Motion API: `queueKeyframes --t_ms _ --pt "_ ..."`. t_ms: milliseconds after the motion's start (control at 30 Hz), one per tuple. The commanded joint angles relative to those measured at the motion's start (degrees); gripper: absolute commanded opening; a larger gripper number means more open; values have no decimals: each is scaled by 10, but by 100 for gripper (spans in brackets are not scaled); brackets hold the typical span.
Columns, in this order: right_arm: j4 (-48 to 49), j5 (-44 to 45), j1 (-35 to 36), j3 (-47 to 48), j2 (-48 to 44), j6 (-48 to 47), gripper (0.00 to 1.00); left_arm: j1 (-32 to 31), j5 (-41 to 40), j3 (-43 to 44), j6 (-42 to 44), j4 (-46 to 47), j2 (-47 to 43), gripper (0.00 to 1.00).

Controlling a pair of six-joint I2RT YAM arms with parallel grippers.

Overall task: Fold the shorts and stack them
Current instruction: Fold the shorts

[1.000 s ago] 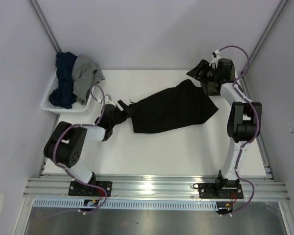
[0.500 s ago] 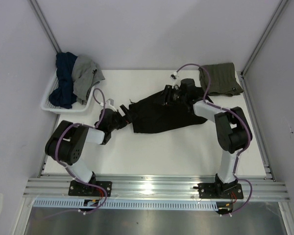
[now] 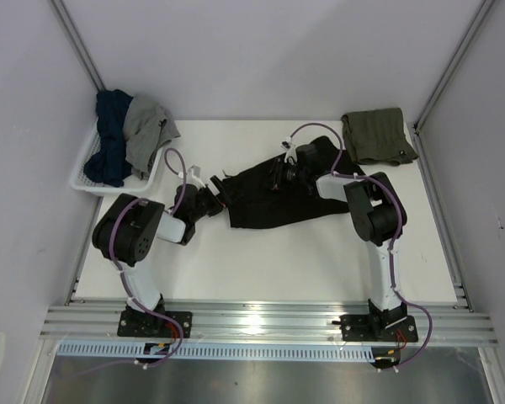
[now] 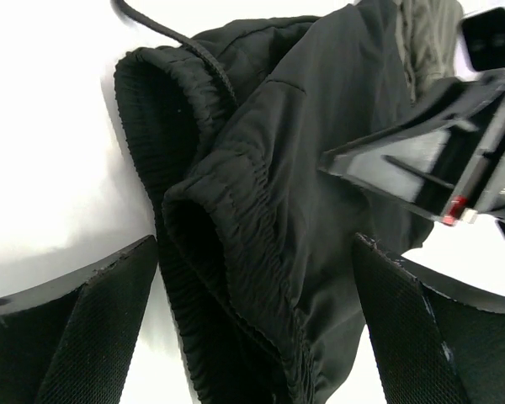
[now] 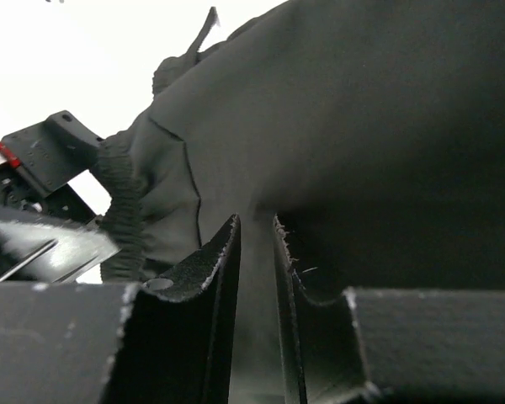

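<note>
The black shorts (image 3: 273,200) lie spread across the middle of the table. The olive-green shorts (image 3: 377,136) lie folded at the back right corner. My left gripper (image 3: 212,195) is at the black pair's left end. In the left wrist view it (image 4: 254,252) is open wide, with the ribbed waistband (image 4: 194,252) between its fingers. My right gripper (image 3: 279,174) rests on the black pair's upper middle. In the right wrist view it (image 5: 255,223) is nearly shut, still closing over the black cloth (image 5: 362,126). It also shows in the left wrist view (image 4: 454,160).
A white basket (image 3: 82,182) at the back left holds dark blue and grey clothes (image 3: 130,135). Side walls stand close to the table on the left and right. An aluminium rail (image 3: 269,320) runs along the near edge.
My right arm swung from the back right corner leftward onto the black shorts, uncovering the olive pair. The black pair's right end stayed in place. My left gripper barely moved.
</note>
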Motion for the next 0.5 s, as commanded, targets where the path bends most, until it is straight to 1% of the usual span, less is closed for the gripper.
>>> queueKeyframes --t_ms 0,200,300,433,467 --pt "-24 13 6 37 20 -13 24 -2 8 2 -8 -6 36 99" --pt "-84 47 8 59 47 -35 23 -8 -2 5 -1 -12 48 99" --pt "-124 80 6 74 60 -47 22 -9 -6 3 4 -17 48 99" --pt "-136 83 4 76 70 -51 22 -13 -6 10 6 -19 63 99" --pt "-132 81 4 74 70 -51 22 -15 -2 16 5 -7 69 97"
